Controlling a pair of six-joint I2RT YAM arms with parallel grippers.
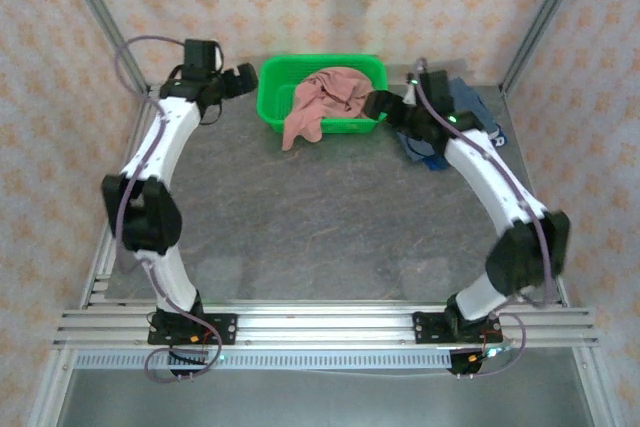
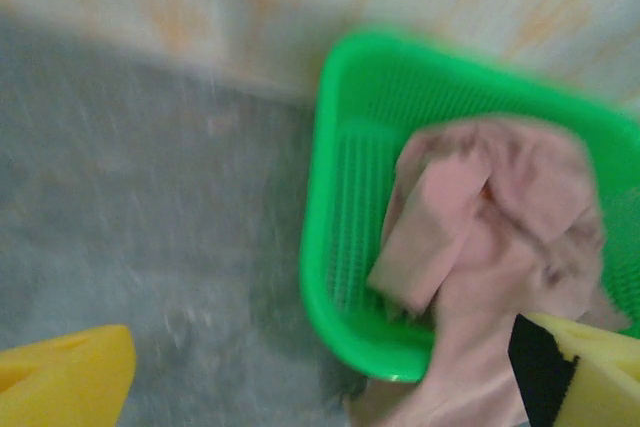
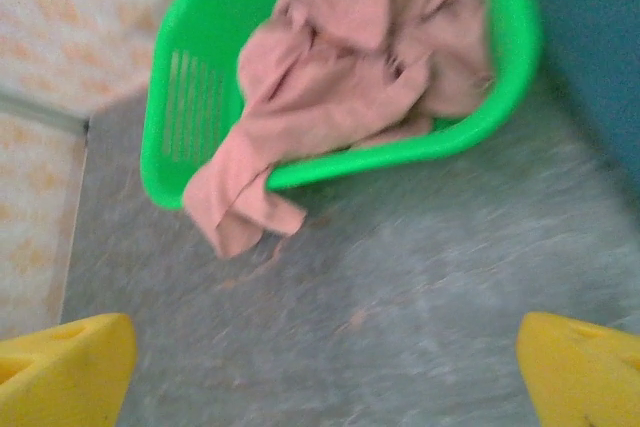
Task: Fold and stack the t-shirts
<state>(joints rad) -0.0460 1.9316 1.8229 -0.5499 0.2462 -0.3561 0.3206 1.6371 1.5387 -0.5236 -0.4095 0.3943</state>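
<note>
Pink shirt [image 1: 322,99] spills over the basket's [image 1: 270,99] rim at the bench's [image 1: 300,232] far edge; blue shirt [image 1: 478,105] far right. Left pincer [image 2: 320,367] and right pincer [image 3: 325,352] gape, empty.

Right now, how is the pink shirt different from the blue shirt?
The pink shirt sits bunched in the basket, one end spilling over its rim; the blue shirt lies on the table beside the basket. The pink shirt shows fully; the blue shirt is partly hidden behind the right arm. Both are soft cloth.
</note>
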